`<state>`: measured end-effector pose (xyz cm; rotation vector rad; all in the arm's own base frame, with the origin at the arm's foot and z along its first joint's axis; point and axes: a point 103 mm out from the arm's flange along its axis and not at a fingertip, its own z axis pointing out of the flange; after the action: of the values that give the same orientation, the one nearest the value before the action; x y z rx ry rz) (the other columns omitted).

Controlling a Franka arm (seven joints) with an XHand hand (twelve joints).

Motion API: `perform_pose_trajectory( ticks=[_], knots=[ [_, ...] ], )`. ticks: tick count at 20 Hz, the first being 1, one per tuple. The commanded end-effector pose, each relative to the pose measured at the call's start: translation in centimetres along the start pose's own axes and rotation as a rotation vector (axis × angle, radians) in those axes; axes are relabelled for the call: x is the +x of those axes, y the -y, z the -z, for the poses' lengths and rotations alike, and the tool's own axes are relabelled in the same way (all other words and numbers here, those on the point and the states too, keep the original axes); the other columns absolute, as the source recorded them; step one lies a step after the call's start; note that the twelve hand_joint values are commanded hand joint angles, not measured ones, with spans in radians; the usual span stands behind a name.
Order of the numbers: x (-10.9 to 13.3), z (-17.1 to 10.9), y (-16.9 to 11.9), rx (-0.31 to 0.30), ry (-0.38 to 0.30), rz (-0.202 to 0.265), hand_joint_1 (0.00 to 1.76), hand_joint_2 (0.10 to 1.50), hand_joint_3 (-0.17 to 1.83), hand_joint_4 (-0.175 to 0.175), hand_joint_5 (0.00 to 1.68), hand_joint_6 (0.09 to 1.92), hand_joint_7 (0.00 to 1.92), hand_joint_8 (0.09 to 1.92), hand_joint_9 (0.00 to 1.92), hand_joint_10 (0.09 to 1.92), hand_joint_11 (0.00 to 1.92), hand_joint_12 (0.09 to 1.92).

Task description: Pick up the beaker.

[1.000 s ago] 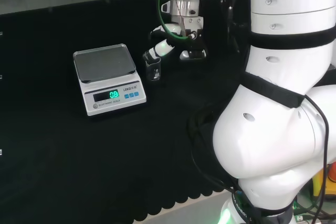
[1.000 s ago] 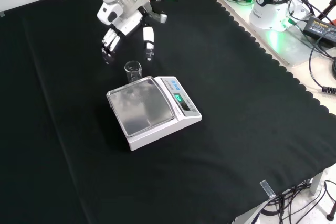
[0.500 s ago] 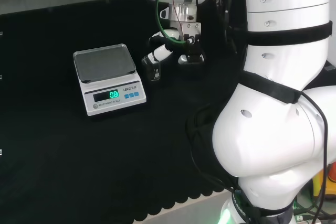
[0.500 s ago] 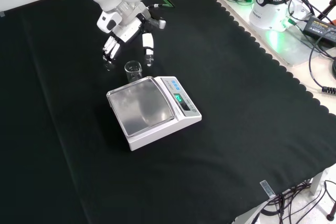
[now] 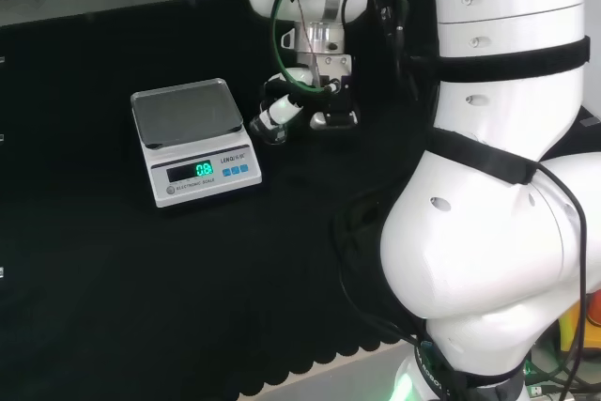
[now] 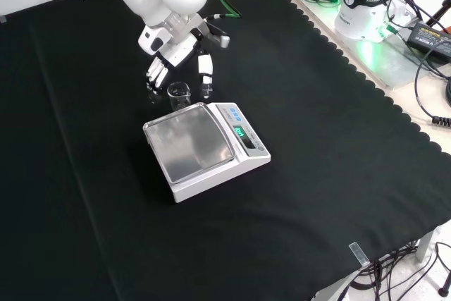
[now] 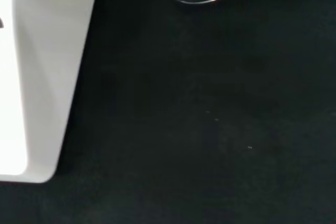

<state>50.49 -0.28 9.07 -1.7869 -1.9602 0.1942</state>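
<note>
Small clear glass beaker (image 6: 178, 94): upright on the black cloth (image 6: 338, 174), just beside the white electronic scale with a steel pan (image 6: 204, 149), at its 12 o'clock in the front view, at its 3 o'clock in the head view.
Black and white hand (image 6: 176, 54): at the beaker's 12 o'clock in the front view, fingers (image 6: 206, 68) straddling it at both sides.
Scale: mid-cloth, at the white arm links' (image 5: 498, 138) 9 o'clock in the head view.

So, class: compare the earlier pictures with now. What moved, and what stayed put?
The black and white hand has come down and closed in on the small clear glass beaker, fingers on either side, not yet gripping. The beaker and the white scale with its steel pan stayed put.
</note>
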Motion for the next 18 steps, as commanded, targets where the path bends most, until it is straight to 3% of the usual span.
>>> perform_pose_trajectory(
  ticks=[1, 7, 13, 18],
  knots=[
    [-1.7, -0.7, 0.0, -0.038, -0.006, 0.018, 0.67, 0.78, 0.03, -0.054, 0.38, 0.09, 0.19, 0.8, 0.15, 0.91, 0.33, 1.43],
    [-1.2, -0.9, -0.5, -0.068, 0.038, 0.017, 0.78, 0.8, 0.06, -0.038, 0.54, 0.19, 0.4, 0.78, 0.38, 0.78, 0.51, 1.32],
    [-0.8, -0.9, -0.4, -0.143, 0.056, 0.019, 0.86, 0.77, 0.17, -0.024, 0.59, 0.7, 0.64, 0.75, 0.68, 0.64, 0.74, 1.21],
    [-0.5, -0.7, -0.4, -0.199, 0.066, 0.005, 0.93, 0.69, 0.39, -0.041, 0.83, 0.73, 0.84, 0.73, 0.9, 0.51, 0.97, 1.07]
  ],
)
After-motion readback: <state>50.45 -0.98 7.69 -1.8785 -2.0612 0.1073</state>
